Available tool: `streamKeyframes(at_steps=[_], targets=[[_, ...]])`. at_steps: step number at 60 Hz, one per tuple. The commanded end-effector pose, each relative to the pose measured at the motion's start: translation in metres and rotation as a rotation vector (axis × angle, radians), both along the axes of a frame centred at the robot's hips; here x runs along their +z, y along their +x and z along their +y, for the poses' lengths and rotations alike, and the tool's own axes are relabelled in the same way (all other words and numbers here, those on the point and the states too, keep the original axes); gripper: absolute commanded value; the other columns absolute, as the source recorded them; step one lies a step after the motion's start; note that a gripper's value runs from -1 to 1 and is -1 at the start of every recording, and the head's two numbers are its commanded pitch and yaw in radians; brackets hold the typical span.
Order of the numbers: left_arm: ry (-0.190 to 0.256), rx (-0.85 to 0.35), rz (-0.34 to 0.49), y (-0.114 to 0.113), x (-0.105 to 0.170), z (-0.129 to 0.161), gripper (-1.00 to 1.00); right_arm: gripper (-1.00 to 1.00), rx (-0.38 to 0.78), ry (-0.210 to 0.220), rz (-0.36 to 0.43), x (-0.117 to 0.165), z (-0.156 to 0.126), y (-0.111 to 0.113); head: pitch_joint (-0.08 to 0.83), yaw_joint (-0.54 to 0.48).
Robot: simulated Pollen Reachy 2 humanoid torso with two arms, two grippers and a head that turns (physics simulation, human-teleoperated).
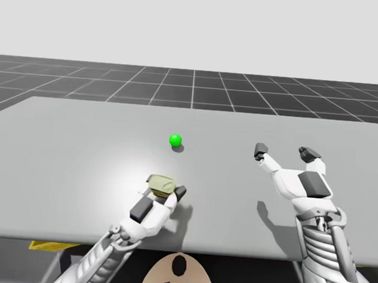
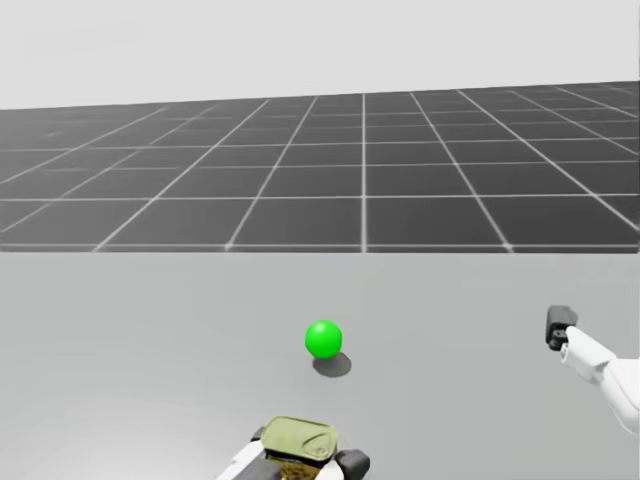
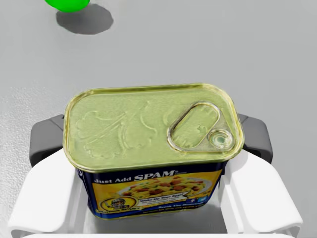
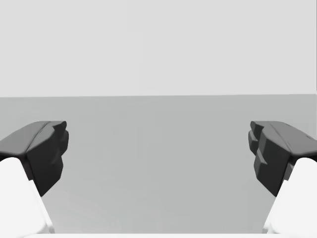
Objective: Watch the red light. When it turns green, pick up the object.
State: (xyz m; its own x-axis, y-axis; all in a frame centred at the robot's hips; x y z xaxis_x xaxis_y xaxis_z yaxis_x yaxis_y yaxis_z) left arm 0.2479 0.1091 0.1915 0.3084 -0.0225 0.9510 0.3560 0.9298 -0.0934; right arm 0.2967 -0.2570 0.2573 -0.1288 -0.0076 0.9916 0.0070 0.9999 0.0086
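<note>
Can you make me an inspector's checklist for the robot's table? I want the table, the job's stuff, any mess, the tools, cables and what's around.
Surface: grey table, flat and plain.
Job's things: round light is green, near the table's middle; rectangular can, gold lid, blue and yellow sides, nearer me than the light.
Clutter: nothing seen.
Tools: left tool shut on the can, one finger on each side; right tool open, holding nothing, above the table.
Cables: nothing seen.
Surroundings: dark grid floor behind the table; a yellow shape below the table's near edge, cannot tell what it is.
</note>
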Motion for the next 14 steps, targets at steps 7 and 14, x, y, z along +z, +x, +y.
streamKeyframes(at_steps=[7,14], targets=[[-0.079,-0.017,-0.284,0.0,0.122,0.003,1.0,-1.0,0.012,-0.001,-0.008,-0.002,-0.005,0.0,0.252,0.09],[-0.091,-0.021,-0.371,-0.007,0.165,0.007,1.0,-1.0,0.048,0.031,-0.026,-0.006,-0.004,0.0,0.239,0.09]])
